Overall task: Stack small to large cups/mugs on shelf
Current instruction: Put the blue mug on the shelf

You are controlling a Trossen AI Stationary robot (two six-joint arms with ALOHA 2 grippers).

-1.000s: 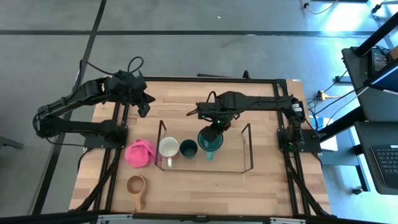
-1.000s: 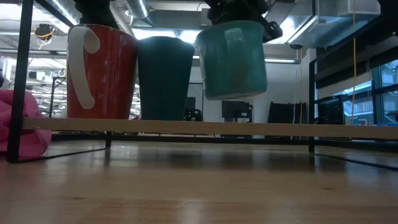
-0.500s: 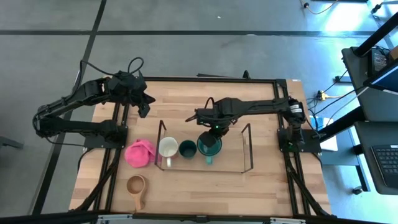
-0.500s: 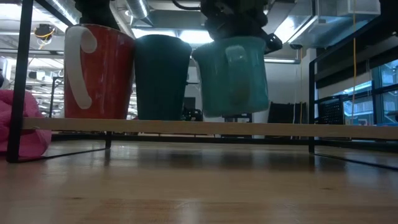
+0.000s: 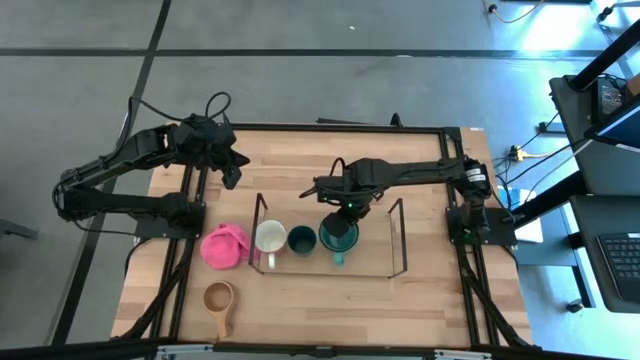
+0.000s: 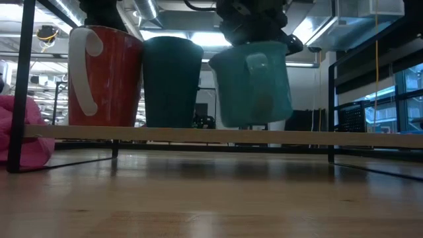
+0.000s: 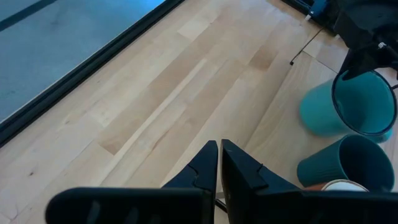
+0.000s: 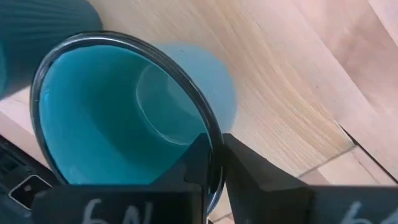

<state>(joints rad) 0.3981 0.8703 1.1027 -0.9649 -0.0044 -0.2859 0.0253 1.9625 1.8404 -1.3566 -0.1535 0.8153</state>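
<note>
teal mug set third in the row, grip just easing

from above: your right gripper [image 5: 345, 208] sits over the rim of the teal mug [image 5: 338, 236], which stands on the wire shelf [image 5: 397, 238] at about 3 o'clock of the dark green cup [image 5: 302, 239]. the white-rimmed mug [image 5: 270, 238] is at 9 o'clock of that cup, so the row reads along the shelf. the wooden cup [image 5: 219, 298] lies off the shelf, toward 7 o'clock on the table [image 5: 420, 300], not yet placed. the pink item [image 5: 224, 246] sits just outside the shelf's end frame. your left gripper [image 5: 231, 168] waits at 11 o'clock, clear of the work.

at table height: the teal mug leans slightly, its base at or just over the shelf board; i can't tell whether it rests fully.

left wrist: the fingers [image 7: 208, 163] are pressed together on nothing.

right wrist: the fingers [image 8: 200, 163] straddle the mug's rim, one inside, one outside, which keeps the mug upright while it settles. i judge the pinch barely loosened.
</note>
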